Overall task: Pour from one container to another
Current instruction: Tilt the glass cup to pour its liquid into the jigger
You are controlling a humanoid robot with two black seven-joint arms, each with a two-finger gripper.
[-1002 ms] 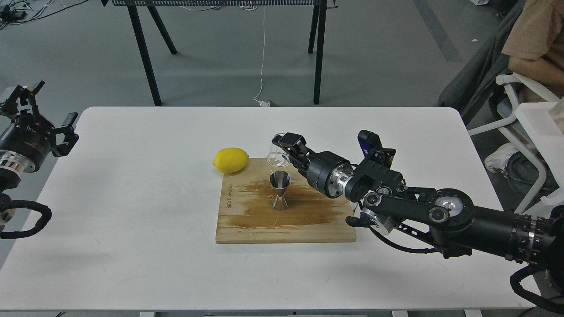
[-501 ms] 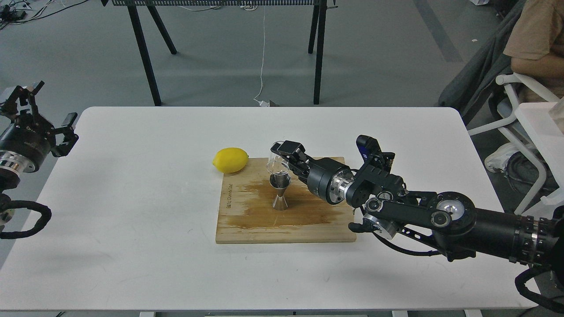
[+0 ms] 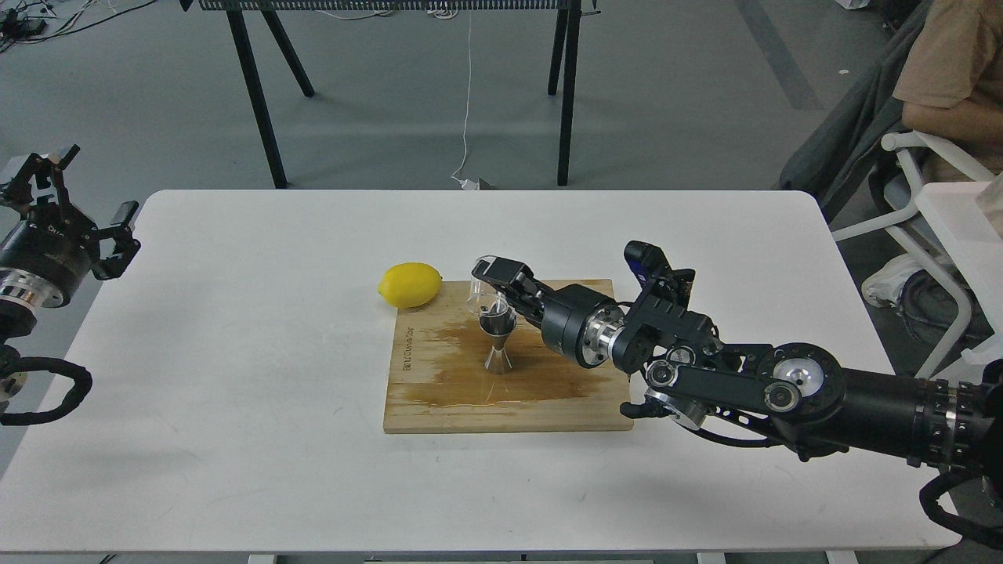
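Note:
The steel jigger (image 3: 498, 345) stands upright near the middle of the wooden board (image 3: 439, 392), which shows a wet brown stain. My right gripper (image 3: 495, 286) is shut on the clear cup (image 3: 480, 298), held just above and behind the jigger's mouth, its lower edge touching or nearly touching the rim. How far the cup is tilted is hard to tell through the clear wall. My left gripper (image 3: 47, 184) stays raised off the table's left edge, with its fingers spread apart and nothing in them.
A yellow lemon (image 3: 410, 284) lies at the board's far left corner. The white table (image 3: 235, 352) carries the board. A seated person and a white chair (image 3: 932, 157) are at the far right, and black table legs (image 3: 258, 94) stand behind.
My right gripper has carried the clear cup down and to the left, from above and behind the jigger to right at its mouth. The left arm has not moved.

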